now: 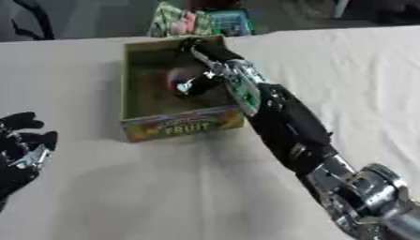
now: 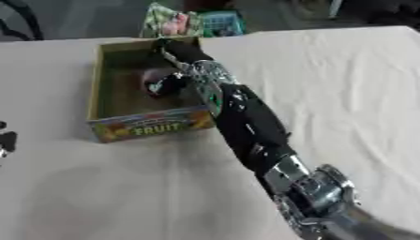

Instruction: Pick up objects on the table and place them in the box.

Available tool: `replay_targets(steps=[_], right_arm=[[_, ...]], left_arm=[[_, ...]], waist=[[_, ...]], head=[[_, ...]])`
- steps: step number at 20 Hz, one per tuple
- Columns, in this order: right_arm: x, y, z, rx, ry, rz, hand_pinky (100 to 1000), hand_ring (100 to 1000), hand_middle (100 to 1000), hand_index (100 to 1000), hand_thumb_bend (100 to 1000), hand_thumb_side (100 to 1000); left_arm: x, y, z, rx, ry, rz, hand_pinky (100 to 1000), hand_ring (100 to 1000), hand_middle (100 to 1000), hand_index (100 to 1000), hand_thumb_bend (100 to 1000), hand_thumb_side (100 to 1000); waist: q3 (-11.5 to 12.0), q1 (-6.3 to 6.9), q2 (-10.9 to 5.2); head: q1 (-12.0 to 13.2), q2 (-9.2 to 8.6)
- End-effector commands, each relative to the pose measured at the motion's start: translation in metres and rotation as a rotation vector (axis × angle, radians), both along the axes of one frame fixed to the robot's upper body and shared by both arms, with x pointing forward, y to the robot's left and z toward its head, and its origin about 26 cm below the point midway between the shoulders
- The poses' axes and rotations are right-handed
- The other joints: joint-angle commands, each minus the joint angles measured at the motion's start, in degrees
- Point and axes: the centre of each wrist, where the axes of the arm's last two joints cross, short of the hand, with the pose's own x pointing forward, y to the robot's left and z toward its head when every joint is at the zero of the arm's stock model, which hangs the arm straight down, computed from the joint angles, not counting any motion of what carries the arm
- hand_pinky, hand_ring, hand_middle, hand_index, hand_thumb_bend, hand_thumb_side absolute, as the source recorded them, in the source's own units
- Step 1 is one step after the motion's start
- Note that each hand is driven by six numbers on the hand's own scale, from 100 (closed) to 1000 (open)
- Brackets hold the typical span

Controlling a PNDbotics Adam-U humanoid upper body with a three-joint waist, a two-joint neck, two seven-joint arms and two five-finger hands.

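Note:
A shallow cardboard box (image 1: 182,123) with "FRUIT" printed on its front wall stands at the middle of the white table. My right arm reaches into it from the lower right. My right hand (image 1: 215,61) is over the box's inside, its fingers stretched toward the far wall and its thumb sticking out to the left. A reddish round object (image 2: 151,75) lies in the box just left of the hand, between the thumb and the fingers; whether it touches them I cannot tell. My left hand (image 1: 20,150) hovers open at the left edge, fingers level.
Colourful packets and a small basket (image 1: 201,21) sit just past the table's far edge, behind the box. A dark chair frame (image 1: 33,18) shows at the upper left. White cloth (image 1: 344,70) covers the table around the box.

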Motion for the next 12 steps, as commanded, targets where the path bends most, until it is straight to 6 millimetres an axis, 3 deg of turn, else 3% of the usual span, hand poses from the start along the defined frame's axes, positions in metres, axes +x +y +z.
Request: replay_targets(steps=[1,6,10,11,12], right_arm=[[0.000,-0.002,0.027,-0.005,-0.069,-0.005,940,954,970,1000,499,394],[-0.005,-0.013,0.049,0.051,-0.135,-0.004,925,948,954,993,496,412],[-0.014,-0.027,0.075,0.145,-0.215,0.024,847,885,829,937,452,421],[-0.018,-0.034,0.081,0.170,-0.240,0.035,830,871,812,925,400,432],[-0.022,-0.042,0.086,0.195,-0.262,0.045,819,863,802,919,431,418]], left_arm=[[0.000,0.000,0.010,0.000,-0.035,-0.007,586,575,620,746,378,100],[-0.001,0.002,0.009,0.001,-0.032,0.004,586,575,620,746,380,100],[-0.001,0.005,0.007,0.001,-0.028,0.018,586,575,620,746,381,100],[-0.001,0.006,0.006,0.001,-0.026,0.022,586,575,620,746,381,100],[-0.001,0.007,0.006,0.002,-0.026,0.027,586,575,620,746,381,100]], waist=[[-0.27,0.14,-1.00],[-1.37,0.17,-1.24],[-2.72,0.11,-1.58],[-3.10,0.06,-1.64],[-3.41,0.02,-1.68]], head=[[0.06,-0.51],[0.56,-0.41],[1.40,-0.22],[1.72,-0.14],[2.02,-0.10]])
